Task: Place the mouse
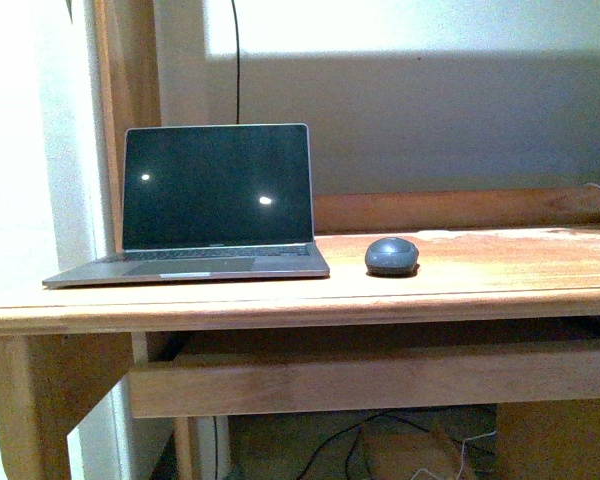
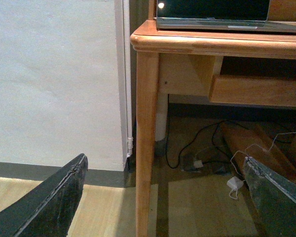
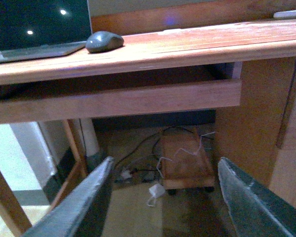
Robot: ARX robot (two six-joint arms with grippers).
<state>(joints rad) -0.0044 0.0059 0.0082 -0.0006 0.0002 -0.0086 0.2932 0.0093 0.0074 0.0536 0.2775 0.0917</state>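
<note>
The small dark grey oval mouse (image 1: 392,256) rests on the wooden desk (image 1: 480,285), just right of the open laptop (image 1: 210,205). It also shows in the right wrist view (image 3: 104,41), beside the laptop's corner. Neither gripper shows in the front view. My left gripper (image 2: 165,197) is open and empty, low below the desk's left corner near the desk leg (image 2: 147,148). My right gripper (image 3: 163,197) is open and empty, below the desk's front edge, well under the mouse.
The laptop's front edge (image 2: 222,22) sits near the desk's left corner. A wooden rail (image 3: 118,98) runs under the desktop. Cables and a white adapter (image 3: 155,191) lie on the floor by a low wooden box (image 3: 185,163). A white wall (image 2: 54,79) stands left of the desk.
</note>
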